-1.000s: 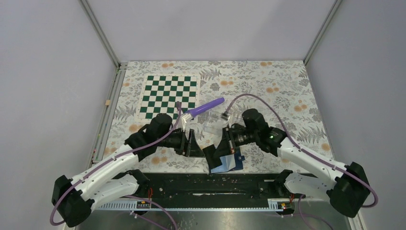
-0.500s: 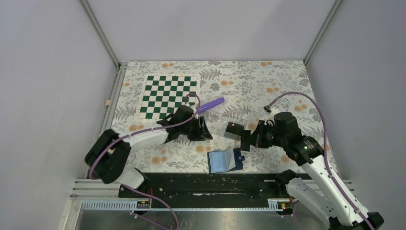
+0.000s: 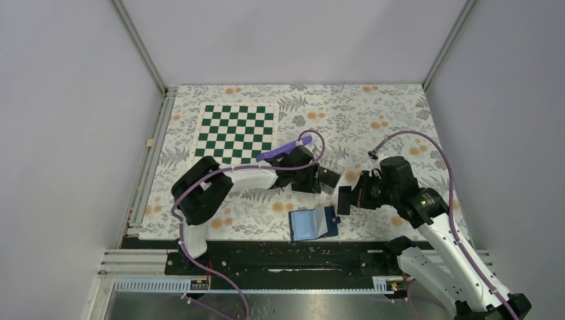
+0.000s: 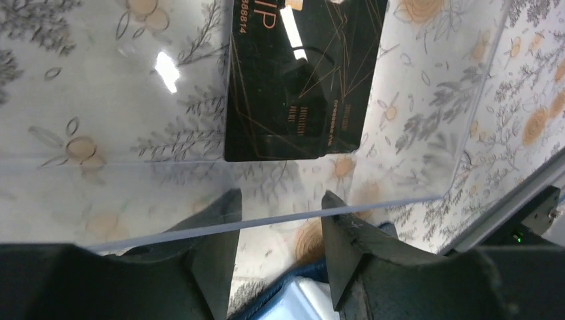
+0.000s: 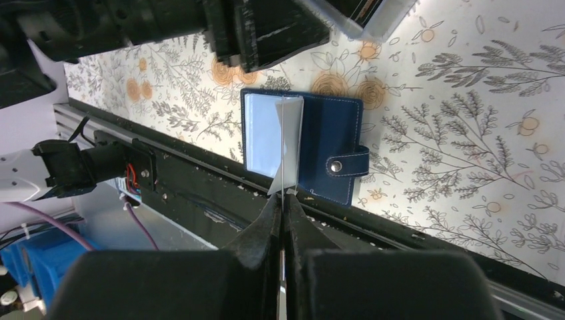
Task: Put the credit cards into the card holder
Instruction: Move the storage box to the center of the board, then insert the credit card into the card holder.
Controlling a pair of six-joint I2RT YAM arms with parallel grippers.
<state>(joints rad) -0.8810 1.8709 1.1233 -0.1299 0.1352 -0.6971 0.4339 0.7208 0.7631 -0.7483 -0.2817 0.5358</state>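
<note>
Navy card holder (image 3: 306, 225) lies open, pale pockets up; black credit cards (image 4: 296, 80) sit in clear tray (image 4: 100, 107).

Bright, even overhead light, soft shadows; glare on clear tray (image 4: 166, 70); left gripper (image 4: 280, 200) sl. blurred.

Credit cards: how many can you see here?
2 clearly: a black card in the clear tray, before the left gripper, and another in the right gripper. One more may be stacked under the card in the tray.
</note>
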